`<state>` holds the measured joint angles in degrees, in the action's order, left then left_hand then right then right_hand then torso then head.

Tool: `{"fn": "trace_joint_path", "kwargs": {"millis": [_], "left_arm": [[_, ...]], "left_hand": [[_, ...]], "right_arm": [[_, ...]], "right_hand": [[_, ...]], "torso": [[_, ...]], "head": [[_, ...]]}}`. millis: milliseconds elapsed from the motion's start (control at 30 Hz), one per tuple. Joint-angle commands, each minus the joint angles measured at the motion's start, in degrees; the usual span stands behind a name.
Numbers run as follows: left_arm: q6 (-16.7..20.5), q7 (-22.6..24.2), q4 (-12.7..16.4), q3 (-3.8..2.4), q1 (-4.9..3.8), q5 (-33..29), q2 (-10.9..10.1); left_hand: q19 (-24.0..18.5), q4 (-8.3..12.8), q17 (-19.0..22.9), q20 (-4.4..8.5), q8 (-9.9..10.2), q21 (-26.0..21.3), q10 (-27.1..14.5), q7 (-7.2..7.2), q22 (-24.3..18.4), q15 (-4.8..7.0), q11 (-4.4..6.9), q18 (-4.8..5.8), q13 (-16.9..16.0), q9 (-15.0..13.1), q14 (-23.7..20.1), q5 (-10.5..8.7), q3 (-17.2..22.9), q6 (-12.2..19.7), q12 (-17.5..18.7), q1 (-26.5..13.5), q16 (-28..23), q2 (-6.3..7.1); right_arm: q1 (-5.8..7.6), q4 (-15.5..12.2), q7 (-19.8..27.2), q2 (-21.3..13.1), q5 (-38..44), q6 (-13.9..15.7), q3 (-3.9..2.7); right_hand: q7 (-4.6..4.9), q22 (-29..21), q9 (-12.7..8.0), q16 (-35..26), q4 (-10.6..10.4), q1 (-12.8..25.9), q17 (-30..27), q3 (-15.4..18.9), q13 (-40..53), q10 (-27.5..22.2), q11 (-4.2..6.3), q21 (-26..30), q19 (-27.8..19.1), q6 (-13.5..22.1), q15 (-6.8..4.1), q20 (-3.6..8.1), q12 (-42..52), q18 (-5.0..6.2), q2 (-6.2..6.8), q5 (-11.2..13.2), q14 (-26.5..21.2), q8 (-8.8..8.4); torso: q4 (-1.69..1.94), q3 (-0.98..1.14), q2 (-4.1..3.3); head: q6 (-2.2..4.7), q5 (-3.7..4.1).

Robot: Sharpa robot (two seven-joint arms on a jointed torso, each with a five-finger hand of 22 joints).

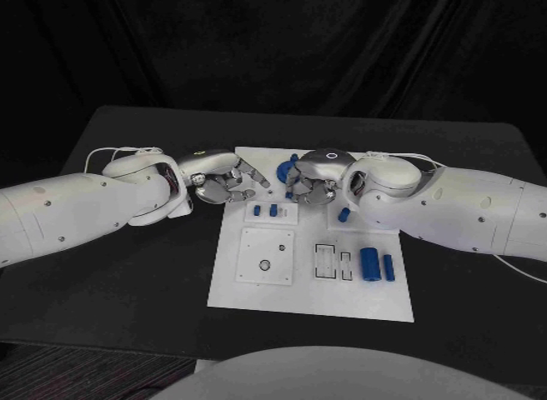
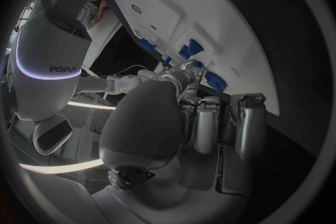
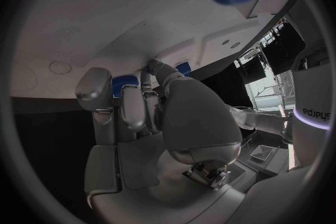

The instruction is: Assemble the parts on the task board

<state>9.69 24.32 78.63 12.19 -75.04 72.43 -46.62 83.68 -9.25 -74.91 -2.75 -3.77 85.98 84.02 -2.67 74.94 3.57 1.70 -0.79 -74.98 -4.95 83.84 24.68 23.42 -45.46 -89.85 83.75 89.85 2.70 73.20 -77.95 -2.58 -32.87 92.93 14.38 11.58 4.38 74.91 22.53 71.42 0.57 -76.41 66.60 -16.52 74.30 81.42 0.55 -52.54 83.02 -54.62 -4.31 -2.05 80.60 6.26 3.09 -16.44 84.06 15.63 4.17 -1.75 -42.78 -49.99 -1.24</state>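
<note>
Leaning in over the far end of the task board (image 1: 309, 296), both hands have met nearly knuckle to knuckle, and I take it they crowd together there because the work of the moment is at that edge. The left hand (image 1: 223, 182) sits at about ten o'clock from the board's middle, its fingers (image 2: 207, 123) curled inward side by side; from the left wrist view they look folded on nothing, though I cannot tell for certain whether something small is tucked under them. The right hand (image 1: 312, 182) hangs at about twelve o'clock, fingers (image 3: 131, 105) likewise bent in, and a round blue part (image 1: 284, 171) shows just beside it between the two hands (held or merely near, I cannot say). Below them two small blue parts (image 1: 265, 210) stand in a block left of the board's middle, while a blue cylinder (image 1: 370, 263) and a slimmer blue piece (image 1: 389, 266) lie at about three o'clock beside open slots (image 1: 327, 260), probably waiting their turn. All of it rests on the black worktop (image 1: 129, 275).
</note>
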Motion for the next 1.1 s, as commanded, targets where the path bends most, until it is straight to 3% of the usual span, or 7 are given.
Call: {"fn": "trace_joint_path", "kwargs": {"millis": [33, 233, 600, 733, 1100], "left_arm": [[-0.83, 0.65, -0.1, -0.05, 0.08, -0.09, 0.4], [-1.22, 0.83, -0.75, -0.05, 0.08, -0.09, 1.31], [-2.81, 0.47, -2.09, -0.05, 0.09, -0.09, 3.61], [-3.88, -0.04, -2.61, -0.05, 0.09, -0.09, 4.35], [-6.08, -1.17, -3.36, -0.05, 0.1, -0.09, 5.86]], "left_hand": [[1.77, 0.07, -15.09, -0.23, -0.18, -0.2, 5.98, -0.38, 13.24, -0.22, -0.51, -0.56, -15.02, -0.05, 6.16, 0.22, 0.31, -0.11, -0.15, -0.25, 0.15, -0.24], [1.59, 0.12, -15.09, -0.27, -0.1, -0.36, 5.98, -0.28, 13.17, -0.26, -0.5, -0.61, -15.02, -0.01, 6.16, 0.36, 0.52, 0.03, -0.15, -0.22, 0.15, -0.41], [1.0, 0.4, -15.09, -0.31, 0.2, -0.86, 5.98, 0.21, 12.96, -0.19, -0.3, -0.78, -15.02, 0.23, 6.16, 0.71, 1.1, 0.97, -0.15, -0.21, 0.15, -0.58], [0.52, 0.44, -15.09, -0.28, 0.55, -1.26, 5.98, 0.44, 12.79, -0.09, -0.18, -0.92, -15.02, 0.92, 6.16, 0.61, 1.38, 5.53, -0.15, -0.53, 0.15, -0.68], [1.16, 0.21, -15.09, -0.19, 0.68, -0.66, 5.98, 0.95, 13.04, 0.06, 0.04, -0.73, -15.02, 1.37, 6.16, 0.47, 1.55, 8.38, -0.15, -1.08, 0.15, -1.08]], "right_arm": [[-0.54, 0.03, 0.59, -0.43, 0.17, 0.45, 0.28], [-0.54, -0.36, 0.98, -1.19, 0.17, 1.97, 0.28], [-0.48, -1.35, 1.28, -1.97, 0.17, 3.66, 0.28], [-0.41, -1.57, 1.31, -2.06, 0.17, 3.71, 0.28], [-0.31, -1.75, 1.39, -1.94, 0.17, 3.73, 0.27]], "right_hand": [[-0.26, 7.27, 0.79, 0.09, 0.5, -0.74, 0.13, 0.07, 0.1, 0.16, 0.03, -0.51, -0.16, -1.85, -0.12, 0.3, -0.1, -0.34, -0.29, -1.25, 2.02, 1.21], [-0.23, 7.31, 1.04, 0.12, 0.64, -0.8, 0.15, 0.19, 0.18, 0.23, -0.01, -0.74, -0.13, -2.08, -0.1, 0.28, -0.08, -0.37, -0.42, -3.92, 2.02, 1.38], [-0.09, 7.38, 1.06, 0.14, 0.7, -0.8, 0.16, 0.09, 0.35, 0.37, -0.11, -1.12, -0.08, -1.76, -0.03, 0.24, 0.01, -0.42, -0.63, -5.84, 2.01, 1.18], [-0.06, 7.38, 1.1, 0.14, 0.79, -0.82, 0.15, 0.05, 0.33, 0.37, -0.13, -1.13, -0.08, -1.77, -0.01, 0.23, -0.01, -0.41, -0.61, -6.73, 2.01, 1.16], [0.11, 7.34, 0.92, 0.1, 0.63, -0.37, 0.09, 0.15, 0.11, 0.24, -0.25, -1.0, -0.14, -1.2, 0.06, 0.18, -0.17, -0.4, -0.4, -7.33, 1.99, 0.72]], "torso": [[-0.05, 0.0, 0.02], [-0.13, 0.0, 0.04], [-0.22, -0.01, 0.04], [-0.19, -0.01, 0.03], [-0.2, -0.05, 0.0]], "head": [[-0.01, -0.16], [-0.01, -0.05], [-0.01, -0.08], [-0.01, 0.03], [-0.01, -0.18]]}}
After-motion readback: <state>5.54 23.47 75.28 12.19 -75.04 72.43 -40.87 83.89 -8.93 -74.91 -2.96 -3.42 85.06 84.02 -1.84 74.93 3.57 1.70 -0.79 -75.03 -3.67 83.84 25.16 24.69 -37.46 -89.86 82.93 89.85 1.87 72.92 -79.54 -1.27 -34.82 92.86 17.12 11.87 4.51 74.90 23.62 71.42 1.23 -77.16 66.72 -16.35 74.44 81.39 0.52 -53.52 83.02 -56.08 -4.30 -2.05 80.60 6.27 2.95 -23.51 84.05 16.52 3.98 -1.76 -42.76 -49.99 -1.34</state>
